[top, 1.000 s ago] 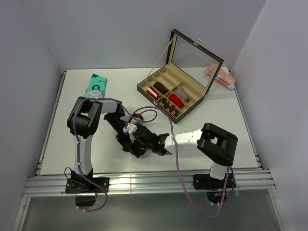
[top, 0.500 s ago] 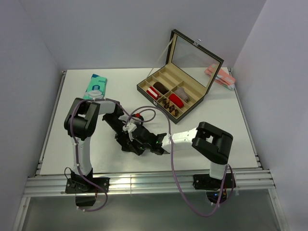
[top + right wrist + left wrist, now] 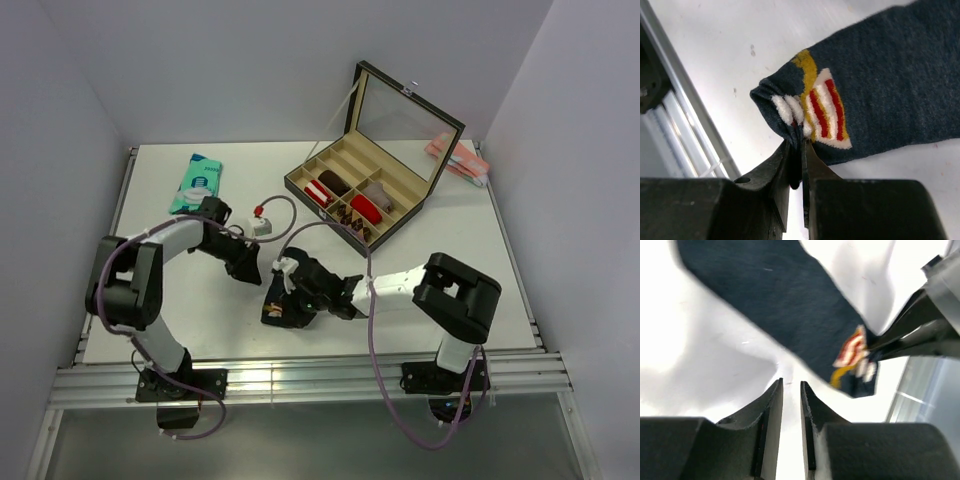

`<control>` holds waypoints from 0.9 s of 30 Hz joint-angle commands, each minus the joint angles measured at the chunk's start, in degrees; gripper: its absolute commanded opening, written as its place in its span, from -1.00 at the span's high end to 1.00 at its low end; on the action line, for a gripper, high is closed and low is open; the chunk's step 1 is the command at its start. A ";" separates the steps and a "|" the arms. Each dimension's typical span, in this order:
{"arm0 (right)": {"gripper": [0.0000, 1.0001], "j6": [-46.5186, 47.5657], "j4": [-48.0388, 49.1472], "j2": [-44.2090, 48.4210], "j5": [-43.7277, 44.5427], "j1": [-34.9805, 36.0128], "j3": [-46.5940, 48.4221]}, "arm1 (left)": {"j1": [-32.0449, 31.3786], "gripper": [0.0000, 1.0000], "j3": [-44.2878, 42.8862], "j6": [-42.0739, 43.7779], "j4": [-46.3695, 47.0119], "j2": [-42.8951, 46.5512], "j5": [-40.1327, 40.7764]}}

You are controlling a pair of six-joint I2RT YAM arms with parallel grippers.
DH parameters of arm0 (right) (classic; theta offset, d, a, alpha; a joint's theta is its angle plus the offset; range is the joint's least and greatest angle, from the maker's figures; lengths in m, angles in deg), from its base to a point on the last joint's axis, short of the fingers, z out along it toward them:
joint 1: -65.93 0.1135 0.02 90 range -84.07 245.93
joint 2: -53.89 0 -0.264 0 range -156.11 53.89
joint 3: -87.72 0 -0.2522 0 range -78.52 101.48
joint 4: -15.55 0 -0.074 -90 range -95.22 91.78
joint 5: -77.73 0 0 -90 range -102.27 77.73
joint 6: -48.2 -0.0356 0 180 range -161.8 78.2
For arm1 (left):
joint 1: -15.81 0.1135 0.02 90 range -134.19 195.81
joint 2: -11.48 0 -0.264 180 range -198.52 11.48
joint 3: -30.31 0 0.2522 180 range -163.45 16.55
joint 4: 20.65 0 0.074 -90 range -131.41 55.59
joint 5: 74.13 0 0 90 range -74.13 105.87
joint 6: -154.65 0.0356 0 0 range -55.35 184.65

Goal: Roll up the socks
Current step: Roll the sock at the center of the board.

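A navy sock with a red, yellow and white emblem lies flat on the white table. It shows as a dark patch near the front middle in the top view. My right gripper is shut on the bunched edge of the sock beside the emblem, and its fingers show in the left wrist view. My left gripper hovers just short of the sock, its jaws a narrow gap apart with only table between them. It sits up and left of the sock. A dark brown sock roll rests in the box.
An open compartment box with its lid raised stands at the back middle, holding a red-and-white striped roll and a red roll. A teal packet lies back left. Pink items lie back right. The metal rail runs along the front edge.
My left gripper let go of the sock and drew back to the upper left, its elbow swinging far left. My right gripper closed on the sock's edge and barely moved.
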 commanded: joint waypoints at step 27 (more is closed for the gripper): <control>1.00 -20.06 -23.89 -16.48 -32.57 -15.07 19.39 | -26.75 0.03 40.85 4.91 40.35 50.26 34.94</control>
